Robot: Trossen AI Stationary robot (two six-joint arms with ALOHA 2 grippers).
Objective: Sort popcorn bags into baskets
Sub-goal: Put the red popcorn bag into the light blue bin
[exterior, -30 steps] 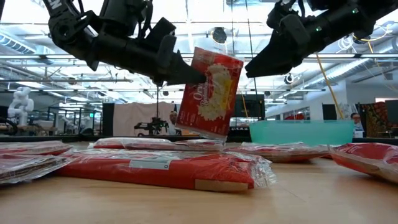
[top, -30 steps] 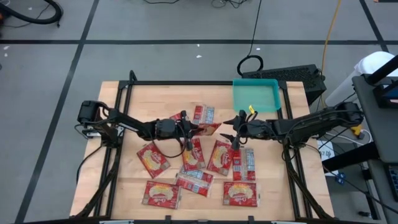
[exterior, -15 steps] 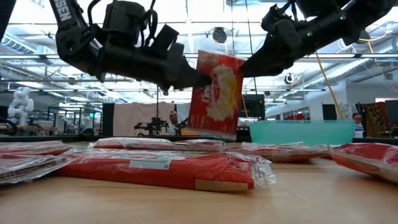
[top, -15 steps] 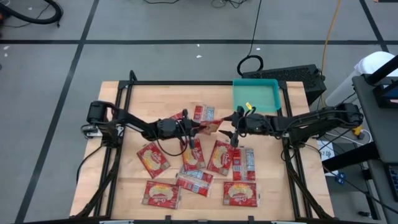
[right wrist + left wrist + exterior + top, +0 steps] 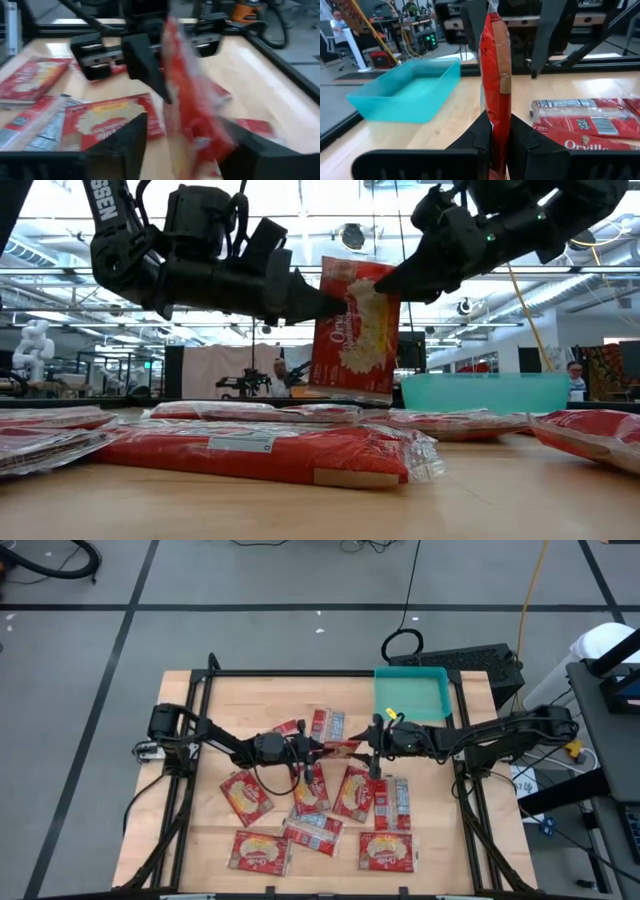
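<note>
1. A popcorn bag [image 5: 355, 330] is held upright in the air above the middle of the desk [image 5: 200, 830], pinched on edge by the left claw [image 5: 318, 747], which is clamped on its upper part, as the low view shows.
2. The right claw [image 5: 366, 745] has been brought in from the right over the last second; a second ago it hung apart from the bag, and now its fingers straddle the bag's upper right part in the low view.
3. The right claw's fingers are narrowing on the bag, yet the right wrist view shows gaps on both sides, so a full grip cannot be confirmed.
4. This is judged to be a handover from the left arm to the right, the arm nearer the teal basket [image 5: 412, 695].
5. The basket stands at the far right of the desk and is seen to hold no bag.
6. The other bags [image 5: 250, 795] lie flat, scattered mostly over the near half of the desk.
</note>
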